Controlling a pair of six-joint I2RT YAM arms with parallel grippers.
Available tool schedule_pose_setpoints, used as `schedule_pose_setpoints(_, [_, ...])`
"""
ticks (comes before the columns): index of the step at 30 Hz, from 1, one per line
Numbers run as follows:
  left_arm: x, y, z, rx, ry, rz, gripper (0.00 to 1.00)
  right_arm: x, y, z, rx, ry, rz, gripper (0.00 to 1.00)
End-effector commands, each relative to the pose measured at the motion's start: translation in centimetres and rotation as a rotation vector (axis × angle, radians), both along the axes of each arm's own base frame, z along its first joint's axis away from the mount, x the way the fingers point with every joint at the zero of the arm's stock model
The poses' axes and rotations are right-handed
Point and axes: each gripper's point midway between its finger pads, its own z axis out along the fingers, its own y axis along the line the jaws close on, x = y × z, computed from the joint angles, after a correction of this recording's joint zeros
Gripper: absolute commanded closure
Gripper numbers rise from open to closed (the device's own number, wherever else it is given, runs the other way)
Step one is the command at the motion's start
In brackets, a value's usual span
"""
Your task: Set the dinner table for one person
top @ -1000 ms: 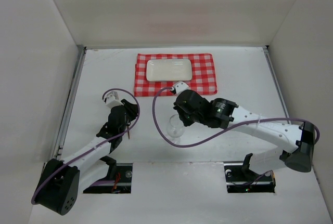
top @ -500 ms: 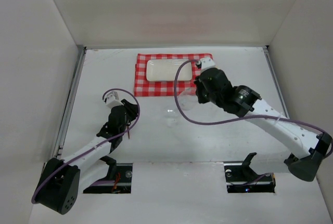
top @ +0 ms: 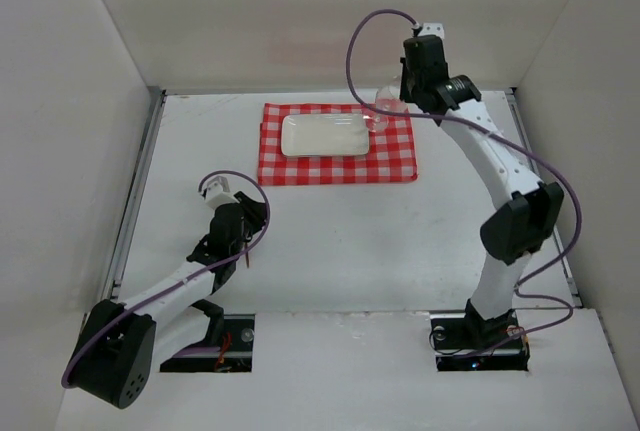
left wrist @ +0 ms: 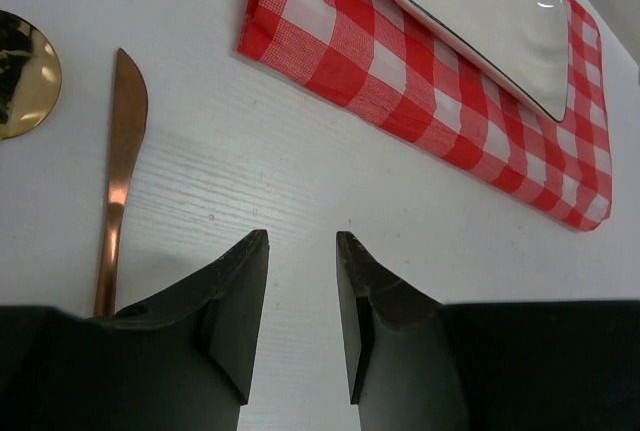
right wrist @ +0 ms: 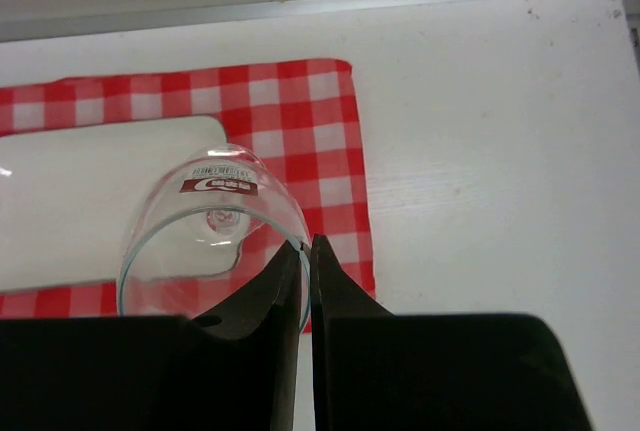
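Observation:
My right gripper is shut on the rim of a clear glass and holds it high over the right end of the red-and-white checked cloth; the glass also shows in the top view. A small white rectangular plate lies on the cloth. My left gripper is open and empty, low over the white dinner table. A copper knife lies just left of it, with a gold spoon bowl beyond.
White walls enclose the table on three sides. Metal edge strips run along the left and right sides. The cloth and plate also show in the left wrist view.
My right arm has lifted the glass from the table's middle and carried it up and back to above the cloth's far right corner. The left arm has not moved.

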Motion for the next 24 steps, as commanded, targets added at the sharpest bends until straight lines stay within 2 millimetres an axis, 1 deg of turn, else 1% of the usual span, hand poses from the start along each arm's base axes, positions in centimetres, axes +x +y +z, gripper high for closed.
schedule_pose_setpoints(1, [0.3,-0.7,1.2,-0.035,-0.041,-0.018,0.69,3.1,-1.7,4.6,-0.046,-0.109,-0.069,0.99])
schedule_pose_setpoints(3, [0.3,-0.8,1.1,-0.038,-0.037,-0.02,0.69,4.5,-2.5,4.5,-0.098,-0.093,-0.1,0.99])
schedule_pose_setpoints(6, [0.3,-1.0,1.1,-0.046,-0.035,-0.026,0.69,6.2,-3.0,4.3,-0.123,-0.085,-0.107,0.99])
schedule_pose_setpoints(8, [0.3,-1.3,1.0,-0.054,-0.033,-0.034,0.69,7.3,-3.1,3.9,-0.137,-0.073,-0.105,0.99])
schedule_pose_setpoints(11, [0.3,-1.5,1.1,-0.064,-0.031,-0.043,0.69,8.6,-3.0,2.7,-0.165,-0.04,-0.1,0.99])
schedule_pose_setpoints(15, [0.3,-1.5,0.9,-0.069,-0.026,-0.042,0.68,9.6,-2.6,1.5,-0.177,-0.022,-0.092,0.99])
schedule_pose_setpoints(19, [0.4,-1.5,0.7,-0.071,-0.02,-0.044,0.68,10.2,-3.0,0.8,-0.183,-0.017,-0.093,0.99])
schedule_pose_setpoints(24, [0.4,-1.6,0.5,-0.079,-0.015,-0.046,0.68,10.8,-3.3,-0.6,-0.183,0.01,-0.09,0.99])
